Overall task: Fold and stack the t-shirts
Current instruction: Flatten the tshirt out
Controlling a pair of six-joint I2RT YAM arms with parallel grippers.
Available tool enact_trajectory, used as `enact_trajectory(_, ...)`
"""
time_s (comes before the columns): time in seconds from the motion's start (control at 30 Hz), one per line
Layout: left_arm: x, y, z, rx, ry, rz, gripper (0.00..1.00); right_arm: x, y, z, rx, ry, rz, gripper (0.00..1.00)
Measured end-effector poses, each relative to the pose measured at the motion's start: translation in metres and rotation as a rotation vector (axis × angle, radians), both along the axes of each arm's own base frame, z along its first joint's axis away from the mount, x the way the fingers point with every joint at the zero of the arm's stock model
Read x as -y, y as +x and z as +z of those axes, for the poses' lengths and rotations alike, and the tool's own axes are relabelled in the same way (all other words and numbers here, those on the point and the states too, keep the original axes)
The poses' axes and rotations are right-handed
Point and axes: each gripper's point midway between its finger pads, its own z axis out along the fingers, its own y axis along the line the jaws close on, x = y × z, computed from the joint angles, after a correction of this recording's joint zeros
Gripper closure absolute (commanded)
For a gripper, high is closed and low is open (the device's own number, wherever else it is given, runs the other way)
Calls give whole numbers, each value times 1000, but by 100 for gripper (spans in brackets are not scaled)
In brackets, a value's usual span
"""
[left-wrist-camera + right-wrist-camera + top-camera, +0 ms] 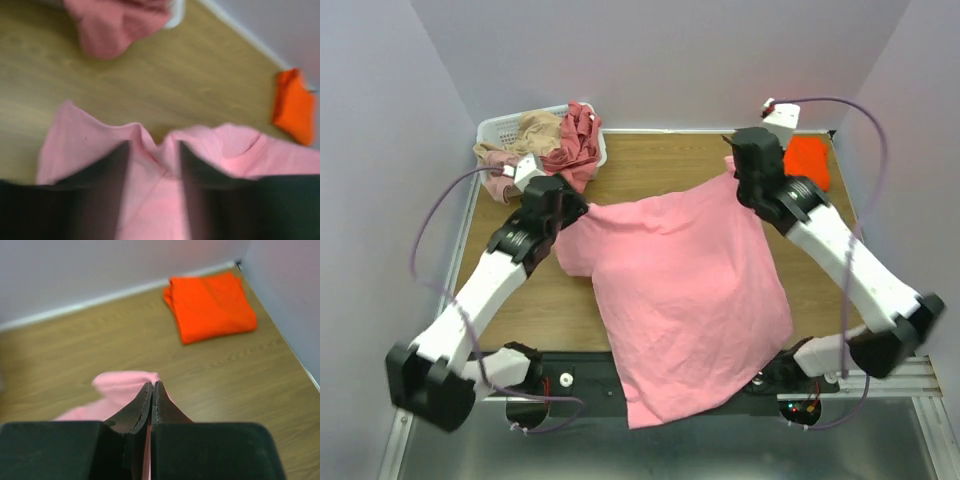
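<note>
Mid-tabletop [520,300], limp light bright pink cotton t-shirt [690,290] spans left gripper [154,160] and right gripper [151,395], the right clamped on a far corner, the left open over the other; it drapes off the near edge.

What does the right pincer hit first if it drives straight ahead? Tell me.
Probably bare table, then the back wall. The right pincer, shut on the pink t-shirt, points a little left of the folded orange t-shirt, though depth is unclear.
</note>
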Motion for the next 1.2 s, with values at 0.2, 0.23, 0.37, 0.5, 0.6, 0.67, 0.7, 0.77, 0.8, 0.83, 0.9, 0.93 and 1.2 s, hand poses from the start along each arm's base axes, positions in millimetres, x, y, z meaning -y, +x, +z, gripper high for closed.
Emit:
enact_trajectory(0.2, -10, 30, -108, -303, 150, 87, 2, 46, 96, -164, -383, -81, -107, 0)
enact_trajectory(0.23, -11, 33, -112, -319, 157, 92, 2, 49, 104, -186, -438, -83, -104, 0)
enact_trajectory(0.37, -6, 37, -104, -289, 140, 69, 2, 40, 113, -222, -523, -62, -51, 0)
enact_trajectory(0.5, -1, 34, -76, -200, 92, 33, 1, 28, 110, -216, -502, -13, 0, 0)
enact_trajectory(0.6, 1, 28, -60, -145, 64, 13, 2, 18, 100, -211, -483, 45, 51, 0)
enact_trajectory(0.67, 2, 27, -59, -137, 59, 2, 2, 18, 76, -214, -486, 84, 82, 0)
enact_trajectory(0.7, 3, 27, -61, -138, 60, -4, 2, 16, 60, -220, -498, 114, 106, 0)
enact_trajectory(0.77, 7, 27, -74, -162, 71, -24, 2, 13, 38, -236, -543, 151, 139, 0)
enact_trajectory(0.8, 8, 27, -77, -170, 73, -31, 2, 12, 33, -240, -555, 160, 145, 0)
enact_trajectory(0.83, 11, 29, -86, -190, 80, -40, 2, 10, 26, -249, -577, 173, 159, 0)
enact_trajectory(0.9, 16, 34, -108, -226, 90, -60, 2, 7, 15, -269, -629, 186, 177, 0)
enact_trajectory(0.93, 18, 35, -117, -244, 92, -67, 2, 5, 6, -285, -673, 188, 187, 0)
enact_trajectory(1.2, 23, 33, -223, -482, 151, -86, 2, -10, 3, -350, -843, 173, 217, 0)
